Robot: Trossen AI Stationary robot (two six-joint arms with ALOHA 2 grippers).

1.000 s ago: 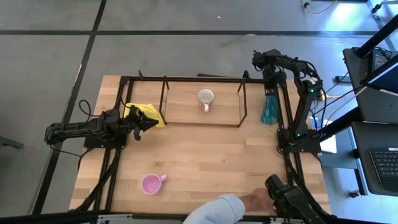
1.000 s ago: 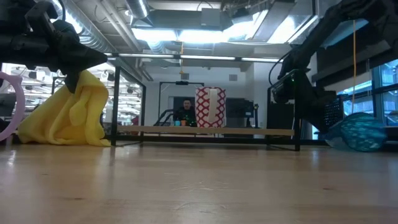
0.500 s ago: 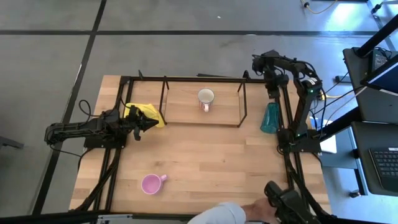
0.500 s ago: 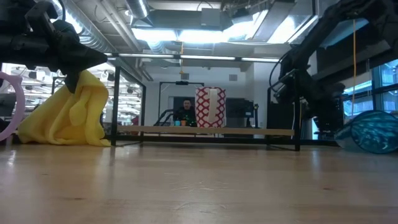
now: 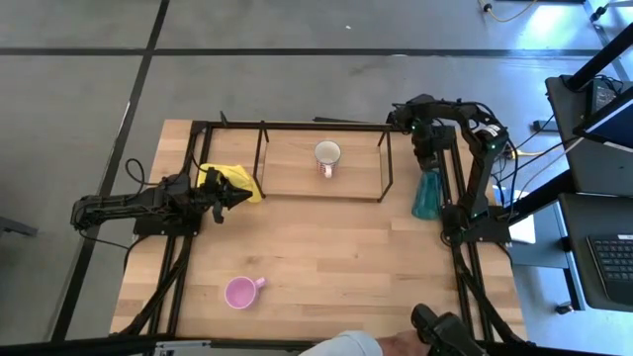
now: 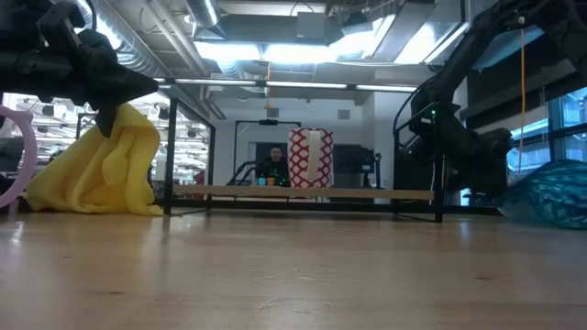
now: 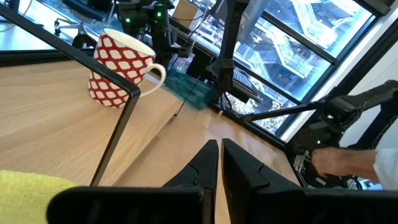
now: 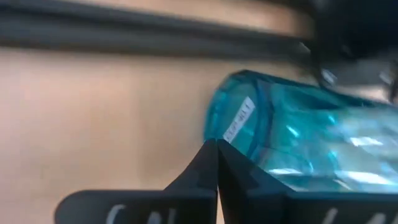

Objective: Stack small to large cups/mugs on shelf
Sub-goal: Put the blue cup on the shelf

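Observation:
The white mug with a red pattern stands upright on the shelf board, and also shows in the left wrist view. The pink mug stands on the table near its near edge. The teal tumbler lies on its side on the table right of the shelf, and shows in the right part of the right wrist view. My right gripper is shut at the tumbler's far end. My left gripper is shut and empty beside the yellow cloth. My right gripper's shut fingertips stand against the edge of the tumbler's end in its wrist view. I cannot tell whether they touch it.
The shelf's black rods stand between the tumbler and the board. The table's black frame rails run along both sides. A person's sleeve and hand reach in at the near edge, next to a dark device.
The teal tumbler has moved a little toward the table's near edge and lies on its side. My right arm has moved toward the table's near edge, its gripper staying at the tumbler's far end. The person's hand has drawn back at the near edge.

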